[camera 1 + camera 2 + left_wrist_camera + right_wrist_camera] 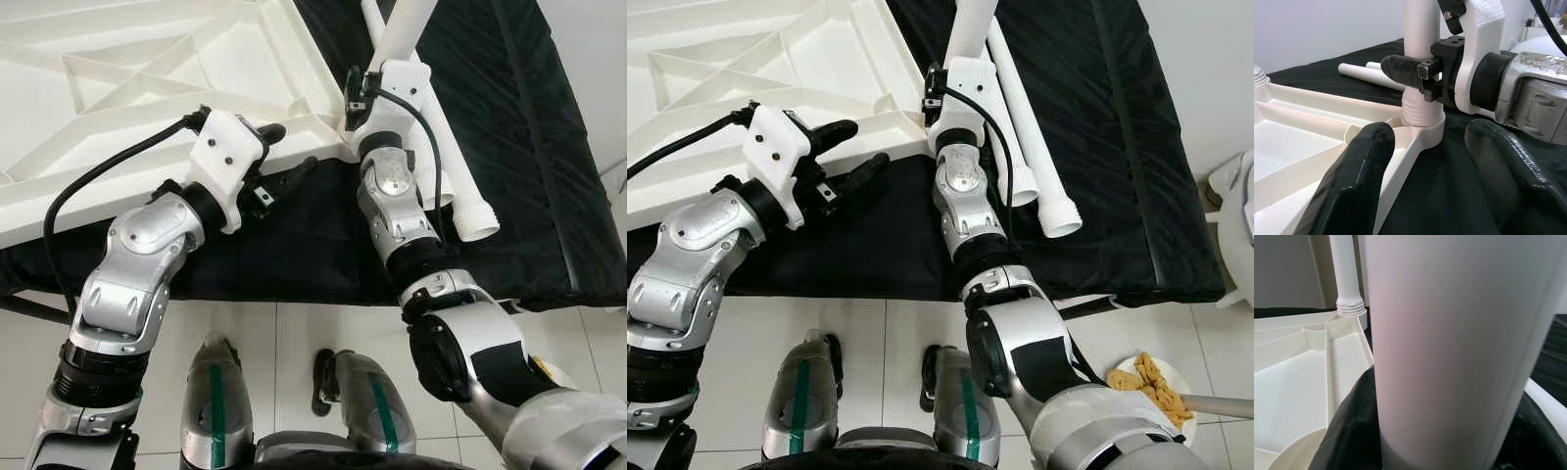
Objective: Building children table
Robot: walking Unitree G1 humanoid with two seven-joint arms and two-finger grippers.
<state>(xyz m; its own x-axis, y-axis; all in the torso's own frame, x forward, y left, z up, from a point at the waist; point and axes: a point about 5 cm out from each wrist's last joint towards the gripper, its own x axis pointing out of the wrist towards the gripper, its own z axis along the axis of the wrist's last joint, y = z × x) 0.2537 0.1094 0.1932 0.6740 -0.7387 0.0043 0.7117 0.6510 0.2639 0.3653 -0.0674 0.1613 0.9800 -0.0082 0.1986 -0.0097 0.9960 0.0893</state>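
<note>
My right gripper (1418, 73) is clamped round the upright white table leg (1421, 49), just above its threaded collar, which sits part-way in the corner socket (1425, 132) of the upturned white tabletop (147, 88).

My left gripper (279, 162) has its fingers spread wide and holds nothing, poised at the tabletop's edge beside that socket.

Two spare legs (1038, 166) lie on the black mat (1117, 127), just beyond the socket.

Risks, as I judge them:
- Threads still show above the socket, so a tilted leg may cross-thread.
- The tabletop is unheld and may spin with the leg.
- My right forearm is near the spare legs and could roll them.
</note>
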